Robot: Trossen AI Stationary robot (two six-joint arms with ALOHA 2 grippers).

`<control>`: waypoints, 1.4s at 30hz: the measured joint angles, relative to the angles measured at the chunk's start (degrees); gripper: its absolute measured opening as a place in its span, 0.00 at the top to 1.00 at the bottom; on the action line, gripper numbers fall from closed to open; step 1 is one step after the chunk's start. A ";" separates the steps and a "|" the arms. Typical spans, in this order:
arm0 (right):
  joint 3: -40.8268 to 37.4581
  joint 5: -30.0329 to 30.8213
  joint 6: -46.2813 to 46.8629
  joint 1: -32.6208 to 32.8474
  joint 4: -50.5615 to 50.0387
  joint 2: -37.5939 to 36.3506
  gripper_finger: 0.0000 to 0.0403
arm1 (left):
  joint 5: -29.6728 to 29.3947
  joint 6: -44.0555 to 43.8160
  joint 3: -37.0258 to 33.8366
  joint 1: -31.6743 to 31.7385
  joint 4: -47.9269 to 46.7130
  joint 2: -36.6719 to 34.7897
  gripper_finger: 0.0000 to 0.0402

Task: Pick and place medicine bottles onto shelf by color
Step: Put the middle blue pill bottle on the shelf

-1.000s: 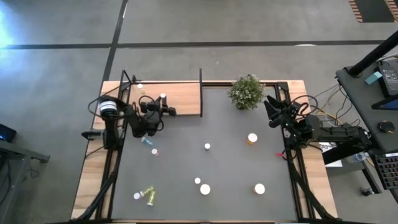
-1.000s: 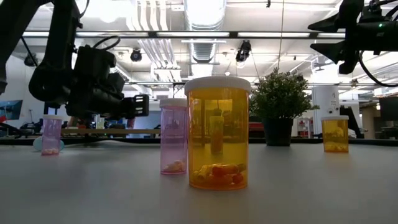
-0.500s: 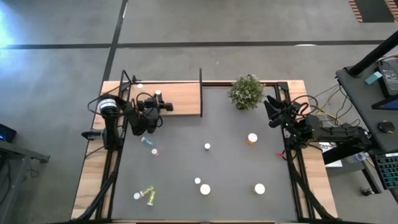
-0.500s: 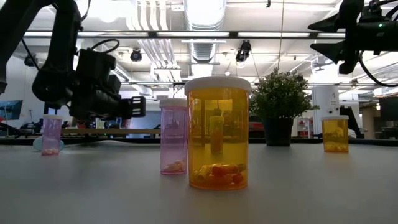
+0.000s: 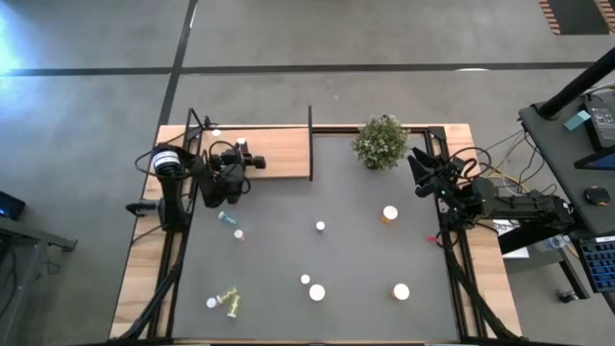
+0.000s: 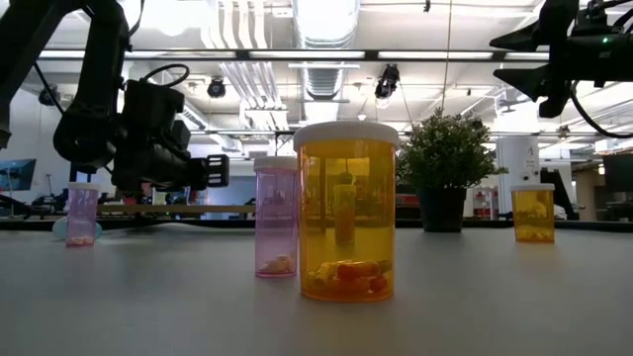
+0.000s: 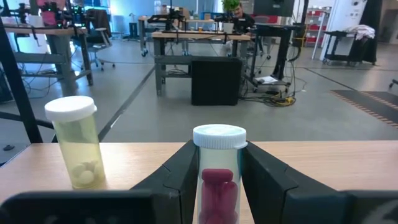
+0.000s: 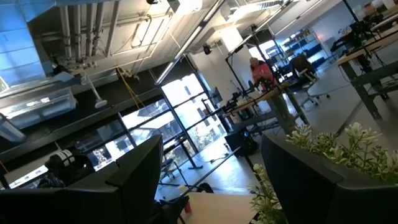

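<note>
Dark grey tabletop carries everything; light-wood shelf board with black posts sits at its far left corner. Left gripper hovers over the board, fingers clamped on both sides of a white-capped bottle of dark pink pills. Yellow-green white-capped bottle stands on the board just beside it, apart. Right gripper waits raised near the far right edge, fingers spread wide, by the bushy green potted plant.

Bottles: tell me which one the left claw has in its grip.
The white-capped bottle of dark red pills, clamped between the left claw fingers over the shelf. The yellowish bottle stands free on the shelf beside it; the others sit on the table.
</note>
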 joint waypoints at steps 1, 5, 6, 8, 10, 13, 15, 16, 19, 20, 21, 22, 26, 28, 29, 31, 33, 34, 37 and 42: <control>0.00 -0.02 0.00 0.02 0.00 0.02 0.35 | 0.00 0.00 -0.02 -0.02 -0.01 0.00 0.77; 0.00 -0.01 0.01 0.01 0.00 0.01 0.35 | 0.00 -0.02 -0.65 -0.50 -0.02 -0.08 0.77; 0.00 0.00 0.00 0.01 0.00 0.00 0.35 | 0.00 -0.02 -0.88 -0.71 0.00 -0.11 0.77; 0.00 0.00 0.01 0.02 0.00 0.00 0.35 | -0.06 -0.08 -1.36 -1.08 0.01 -0.13 0.77; 0.00 0.00 0.00 0.02 0.02 0.00 0.35 | -0.11 -0.11 -1.71 -1.33 0.02 -0.13 0.77; 0.00 -0.02 0.02 0.00 0.00 0.01 0.35 | -0.11 -0.21 -2.19 -1.66 0.10 -0.19 0.77; 0.00 0.00 0.00 0.01 0.01 0.01 0.35 | -0.09 -0.24 -2.37 -1.79 0.11 -0.24 0.77; 0.00 -0.01 0.01 0.01 0.01 0.00 0.35 | -0.09 -0.24 -2.43 -1.84 0.13 -0.24 0.77; 0.00 -0.02 0.00 0.00 0.00 0.01 0.35 | -0.08 -0.51 -2.47 -1.86 0.13 -0.24 0.75; 0.00 -0.01 0.01 0.02 0.02 0.02 0.35 | 0.29 -0.97 -2.49 -1.86 0.05 -0.22 0.73; 0.00 -0.02 0.00 0.00 0.02 0.02 0.35 | 0.86 -1.53 -2.74 -1.86 -0.17 0.02 0.71; 0.00 0.00 0.02 0.00 0.02 0.00 0.35 | 0.65 -1.64 -2.86 -1.88 -0.48 0.13 0.69; 0.00 -0.01 0.02 0.02 0.01 0.02 0.35 | 0.86 -1.70 -3.53 -1.87 -0.26 0.00 0.62; 0.00 0.00 0.02 0.02 0.00 0.02 0.35 | 0.93 -1.89 -3.75 -1.97 -0.16 -0.07 0.61; 0.00 -0.02 0.02 0.02 0.02 0.02 0.35 | 0.94 -2.26 -3.93 -2.04 -0.18 -0.07 0.61; 0.00 -0.01 0.00 0.00 0.00 0.02 0.35 | 1.09 -3.97 -4.17 -2.21 -0.13 -0.07 0.60; 0.00 -0.02 0.00 0.00 0.02 0.02 0.35 | 1.20 -5.31 -4.39 -2.67 -0.14 -0.07 0.60; 0.00 0.00 0.02 0.00 0.00 0.02 0.35 | 1.28 -5.95 -4.42 -2.94 -0.11 -0.12 0.60; 0.00 0.00 0.02 0.02 0.02 0.02 0.35 | 1.30 -6.19 -4.45 -3.87 -0.07 -0.54 0.60; 0.00 -0.01 0.02 0.00 0.02 0.02 0.35 | 0.91 -5.09 -5.01 -4.63 -0.02 -2.65 0.60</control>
